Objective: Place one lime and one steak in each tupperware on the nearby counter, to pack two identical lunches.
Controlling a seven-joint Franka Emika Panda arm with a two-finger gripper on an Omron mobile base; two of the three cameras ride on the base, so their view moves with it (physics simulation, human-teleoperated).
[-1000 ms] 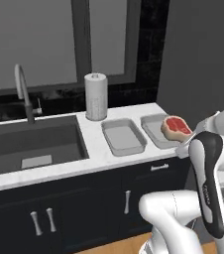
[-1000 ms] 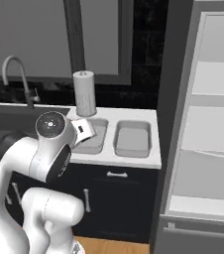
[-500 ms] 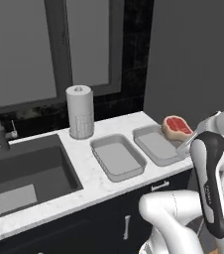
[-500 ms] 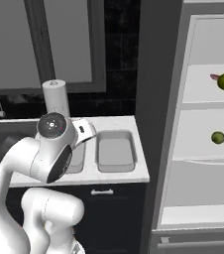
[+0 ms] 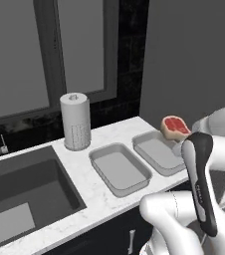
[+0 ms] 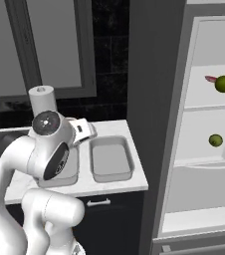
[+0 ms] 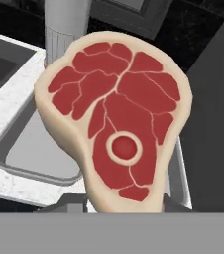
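So the end effector [image 7: 126,211] is clamped with fingers wide apart on a raw red steak with a pale fat rim and a round bone [image 7: 115,116], holding it up in the air over the right-hand grey rectangular tupperware tray [image 5: 158,152] near the right end of the white marble-look tabletop [image 5: 97,196]. The other grey tray [image 5: 119,168] sits just beside it toward the sink, with a white paper towel roll [image 5: 75,121] standing at the back edge. Two green limes [image 6: 224,83] [image 6: 215,140] sit on the fridge shelves, one on each level.
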